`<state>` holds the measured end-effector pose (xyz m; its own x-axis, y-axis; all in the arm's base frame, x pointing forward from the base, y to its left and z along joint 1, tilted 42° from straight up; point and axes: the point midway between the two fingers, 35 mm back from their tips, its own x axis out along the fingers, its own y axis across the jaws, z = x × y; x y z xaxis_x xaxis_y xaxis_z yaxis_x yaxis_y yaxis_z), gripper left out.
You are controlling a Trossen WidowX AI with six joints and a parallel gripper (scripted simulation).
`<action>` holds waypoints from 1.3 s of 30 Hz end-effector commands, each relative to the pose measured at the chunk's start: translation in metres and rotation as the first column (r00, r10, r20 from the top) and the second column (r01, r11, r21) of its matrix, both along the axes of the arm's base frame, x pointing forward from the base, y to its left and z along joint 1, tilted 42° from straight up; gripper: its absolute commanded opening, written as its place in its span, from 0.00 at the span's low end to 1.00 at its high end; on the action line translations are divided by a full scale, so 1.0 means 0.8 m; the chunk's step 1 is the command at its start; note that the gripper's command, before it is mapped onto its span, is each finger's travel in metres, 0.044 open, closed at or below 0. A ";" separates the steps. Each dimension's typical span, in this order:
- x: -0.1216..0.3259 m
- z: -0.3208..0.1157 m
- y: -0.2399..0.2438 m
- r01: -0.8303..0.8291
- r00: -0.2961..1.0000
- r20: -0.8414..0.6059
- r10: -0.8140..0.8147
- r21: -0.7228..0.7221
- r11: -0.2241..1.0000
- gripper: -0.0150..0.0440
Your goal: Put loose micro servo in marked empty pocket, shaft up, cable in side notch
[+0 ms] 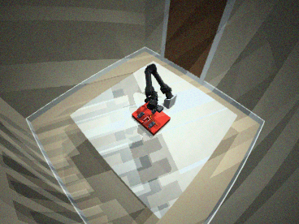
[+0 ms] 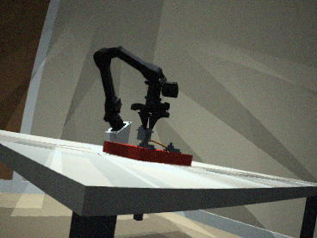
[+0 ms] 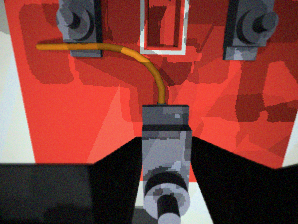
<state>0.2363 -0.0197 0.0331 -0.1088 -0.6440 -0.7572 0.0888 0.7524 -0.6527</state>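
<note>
Pale table [image 2: 65, 172], red deck [image 2: 129, 151], grey-beige walls [image 2: 241, 65]

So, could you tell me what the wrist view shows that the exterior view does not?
Only the wrist view shows the white-outlined empty pocket.

Only the exterior view shows the whole arm and the grey base block.

Both show the gripper shut on the micro servo above the red deck.
</note>
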 end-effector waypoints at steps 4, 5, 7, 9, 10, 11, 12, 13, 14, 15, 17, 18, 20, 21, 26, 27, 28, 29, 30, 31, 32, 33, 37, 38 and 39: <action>0.021 0.001 -0.003 0.008 1.000 0.012 -0.008 -0.006 1.000 0.25; 0.026 0.001 -0.004 0.008 1.000 0.012 -0.008 -0.006 1.000 0.25; 0.036 0.001 -0.006 0.008 1.000 0.013 -0.008 -0.006 1.000 0.25; 0.046 0.001 -0.007 0.008 1.000 0.013 -0.008 -0.006 1.000 0.25; 0.050 0.002 -0.008 0.008 1.000 0.014 -0.008 -0.006 1.000 0.25; 0.055 0.002 -0.009 0.008 1.000 0.014 -0.008 -0.007 1.000 0.25; 0.060 0.002 -0.010 0.008 1.000 0.014 -0.008 -0.007 1.000 0.25; 0.065 0.002 -0.010 0.008 1.000 0.015 -0.008 -0.007 1.000 0.25; 0.070 0.002 -0.011 0.008 1.000 0.015 -0.008 -0.007 1.000 0.25; 0.074 0.002 -0.012 0.008 1.000 0.015 -0.008 -0.007 1.000 0.25; 0.084 0.002 -0.013 0.008 1.000 0.016 -0.008 -0.007 1.000 0.25; 0.089 0.002 -0.014 0.008 1.000 0.016 -0.008 -0.007 1.000 0.25; 0.098 0.002 -0.016 0.008 1.000 0.017 -0.008 -0.007 1.000 0.25; 0.102 0.002 -0.017 0.008 1.000 0.017 -0.008 -0.007 1.000 0.25; 0.125 0.003 -0.020 0.012 1.000 0.022 -0.012 -0.008 1.000 0.25; 0.129 0.003 -0.021 0.014 1.000 0.024 -0.014 -0.008 1.000 0.25; 0.132 0.003 -0.021 0.016 1.000 0.025 -0.016 -0.008 1.000 0.25; 0.135 0.003 -0.022 0.017 1.000 0.026 -0.017 -0.009 1.000 0.25; 0.135 0.003 -0.022 0.017 1.000 0.026 -0.017 -0.009 1.000 0.25; 0.135 0.003 -0.022 0.017 1.000 0.026 -0.017 -0.009 1.000 0.25; 0.135 0.003 -0.022 0.017 1.000 0.026 -0.017 -0.009 1.000 0.25; 0.135 0.003 -0.022 0.017 1.000 0.026 -0.017 -0.009 1.000 0.25; 0.135 -0.001 -0.025 0.017 1.000 0.027 -0.017 -0.009 1.000 0.25; 0.135 -0.002 -0.026 0.017 1.000 0.027 -0.017 -0.009 1.000 0.25; 0.135 -0.003 -0.027 0.017 1.000 0.027 -0.017 -0.009 1.000 0.25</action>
